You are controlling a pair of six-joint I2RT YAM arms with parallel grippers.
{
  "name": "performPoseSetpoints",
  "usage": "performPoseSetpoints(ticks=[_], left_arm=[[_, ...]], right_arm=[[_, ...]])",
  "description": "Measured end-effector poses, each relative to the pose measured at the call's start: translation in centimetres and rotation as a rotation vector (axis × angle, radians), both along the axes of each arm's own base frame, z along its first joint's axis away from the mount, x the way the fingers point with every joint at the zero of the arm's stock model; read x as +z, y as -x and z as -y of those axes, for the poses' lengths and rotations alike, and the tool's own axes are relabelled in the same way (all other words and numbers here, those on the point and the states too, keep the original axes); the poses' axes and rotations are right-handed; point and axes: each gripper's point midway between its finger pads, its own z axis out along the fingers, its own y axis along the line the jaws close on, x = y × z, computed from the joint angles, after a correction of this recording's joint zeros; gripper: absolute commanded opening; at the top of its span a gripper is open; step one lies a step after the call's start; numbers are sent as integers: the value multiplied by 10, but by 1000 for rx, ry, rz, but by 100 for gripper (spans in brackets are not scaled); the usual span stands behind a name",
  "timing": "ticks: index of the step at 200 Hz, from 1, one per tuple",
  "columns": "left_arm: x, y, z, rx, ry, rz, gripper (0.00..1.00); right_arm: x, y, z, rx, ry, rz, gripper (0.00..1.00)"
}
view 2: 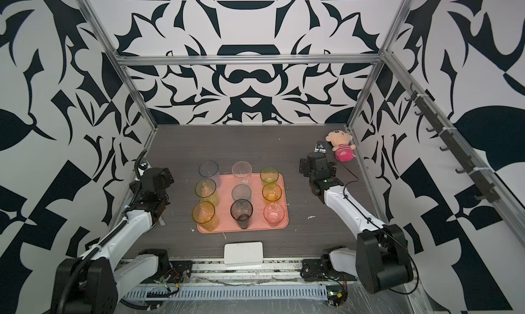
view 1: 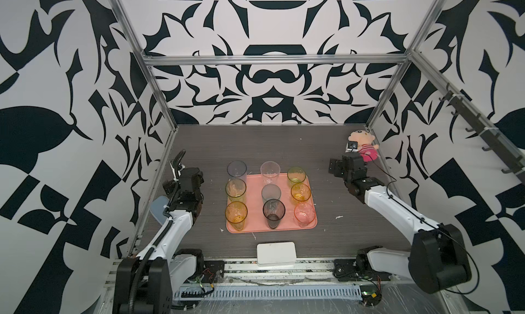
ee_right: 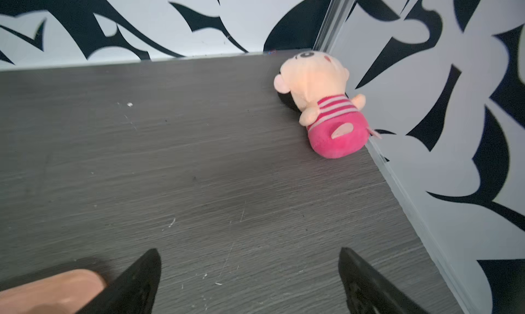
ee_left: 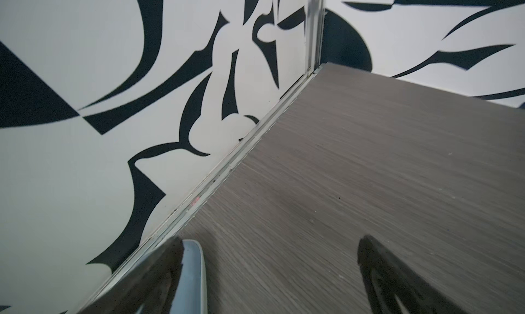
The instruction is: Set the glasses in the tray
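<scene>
The salmon-pink tray (view 1: 254,202) (view 2: 224,203) lies mid-table in both top views, and its corner (ee_right: 48,292) shows in the right wrist view. Several glasses stand on it in three rows. A blue-grey one (view 1: 236,169), a clear one (view 1: 270,170) and a yellow-green one (view 1: 296,175) are at the far edge. A smoky one (view 1: 274,211) and a pink one (view 1: 304,214) are near the front. My left gripper (view 1: 196,174) (ee_left: 271,241) hangs open and empty left of the tray. My right gripper (view 1: 339,165) (ee_right: 249,253) hangs open and empty to the tray's right.
A white box (view 1: 276,253) sits at the table's front edge. A plush toy (view 1: 363,146) (ee_right: 324,105) lies in the back right corner. A pale blue-grey flat piece (view 1: 157,211) (ee_left: 193,270) lies under the left arm. Patterned walls close three sides.
</scene>
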Motion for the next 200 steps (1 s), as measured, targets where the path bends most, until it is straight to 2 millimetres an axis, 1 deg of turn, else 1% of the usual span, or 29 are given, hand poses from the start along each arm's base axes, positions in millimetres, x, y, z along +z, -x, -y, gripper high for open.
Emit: performPoseSetpoints(ticks=[15,30,41,55,74,105,115,128,142,165,182,200], left_arm=[[-10,-1,-6,17,-6,-12,99],[-10,-3,-9,15,1,15,99],[-9,-6,-8,0,15,42,99],[-9,-12,-5,-25,29,71,99],[-14,-19,-3,-53,46,97,99],[-44,-26,1,-96,76,73,100],[-54,-28,5,-118,89,60,99],[-61,-32,10,-151,103,62,99],[-65,-37,16,-190,114,71,99],[-63,-44,23,-234,122,98,99],[-62,-47,26,-255,127,108,99],[-61,-51,29,-280,122,136,99]], right_arm=[[-21,3,4,-3,5,-22,100],[-38,8,7,2,14,-24,100],[-47,13,9,5,25,-32,100],[-49,13,10,14,38,-18,100],[-45,10,11,26,56,28,100],[-41,7,11,50,89,101,100],[-43,6,11,57,100,110,100],[-46,4,11,62,111,109,100],[-48,1,10,71,118,117,100],[-51,2,10,82,115,146,100],[-61,5,10,98,114,148,100],[-76,4,5,133,108,131,100]])
